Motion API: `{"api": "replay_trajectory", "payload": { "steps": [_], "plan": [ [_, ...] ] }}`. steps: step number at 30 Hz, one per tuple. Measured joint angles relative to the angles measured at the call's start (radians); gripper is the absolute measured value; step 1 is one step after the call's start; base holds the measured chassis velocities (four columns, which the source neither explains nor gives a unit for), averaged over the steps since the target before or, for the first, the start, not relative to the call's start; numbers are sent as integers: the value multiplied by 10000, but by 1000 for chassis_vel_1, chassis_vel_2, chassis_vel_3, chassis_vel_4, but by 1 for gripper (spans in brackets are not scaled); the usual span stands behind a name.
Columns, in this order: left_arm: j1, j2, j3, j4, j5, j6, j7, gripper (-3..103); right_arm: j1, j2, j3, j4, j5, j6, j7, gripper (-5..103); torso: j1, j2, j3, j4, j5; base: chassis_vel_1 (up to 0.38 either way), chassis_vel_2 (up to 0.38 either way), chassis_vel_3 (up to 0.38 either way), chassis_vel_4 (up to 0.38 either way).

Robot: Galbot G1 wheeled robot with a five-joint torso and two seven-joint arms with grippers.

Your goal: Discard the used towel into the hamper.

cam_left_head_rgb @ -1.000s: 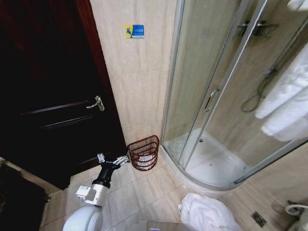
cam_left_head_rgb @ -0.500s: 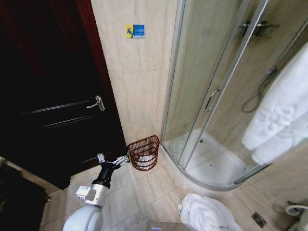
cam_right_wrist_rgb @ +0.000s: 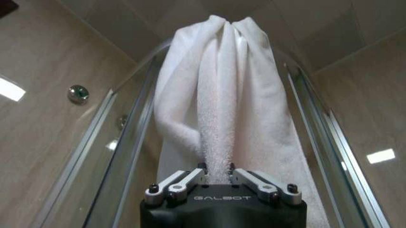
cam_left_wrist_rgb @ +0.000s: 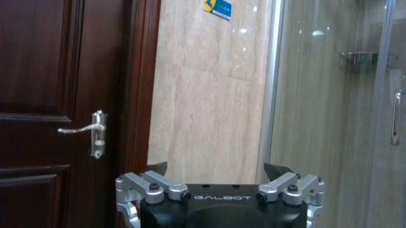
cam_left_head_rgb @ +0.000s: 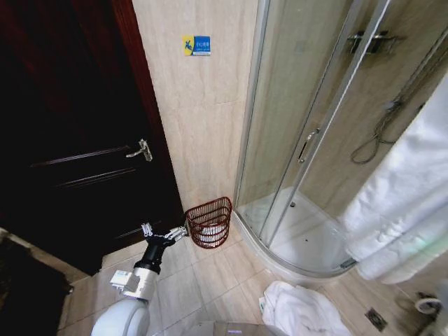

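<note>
White towel (cam_left_head_rgb: 402, 210) hangs large at the head view's right edge, cut off there; half a second ago it sat higher and smaller. Across the floor the hamper (cam_left_head_rgb: 209, 221) stands against the wall between door (cam_left_head_rgb: 70, 140) and shower (cam_left_head_rgb: 315, 140), with the left gripper (cam_left_head_rgb: 166, 233) near it. From the left wrist, those fingers (cam_left_wrist_rgb: 155, 169) stand wide, empty, facing the wall. From the right wrist, the right gripper (cam_right_wrist_rgb: 216, 170) pinches the towel (cam_right_wrist_rgb: 219, 95), narrow; the cloth hides its fingertips.
</note>
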Motion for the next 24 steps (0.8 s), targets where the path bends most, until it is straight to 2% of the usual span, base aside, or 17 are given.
{"api": "replay_trajectory", "payload": {
  "steps": [1,4,5,7,12,19,24],
  "plan": [
    [0,0,0,0,0,0,0,99,0,0,0,0,0,0,0,7,0,0,0,0,0,0,0,0,0],
    [0,0,0,0,0,0,0,99,-96,429,-461,-202,-471,859,-388,7,0,0,0,1,-8,0,0,0,0],
    [0,0,0,0,0,0,0,99,-96,429,-461,-202,-471,859,-388,7,0,0,0,1,-8,0,0,0,0],
    [0,-1,0,0,0,0,0,99,-199,833,-835,-370,-899,1412,-543,7,0,0,0,0,-7,0,0,0,0],
    [0,0,0,0,1,0,0,99,-307,1334,-1271,-535,-1244,1820,-609,7,0,0,0,0,-6,0,0,0,0],
    [0,0,0,0,0,0,0,99,-431,1626,-1469,-776,-1433,2147,-616,7,0,0,0,1,-7,0,0,0,0],
    [0,0,0,0,0,0,0,99,-855,2040,-1807,-1170,-1767,2641,-806,7,0,0,0,-1,-4,0,0,0,0]
  ]
}}
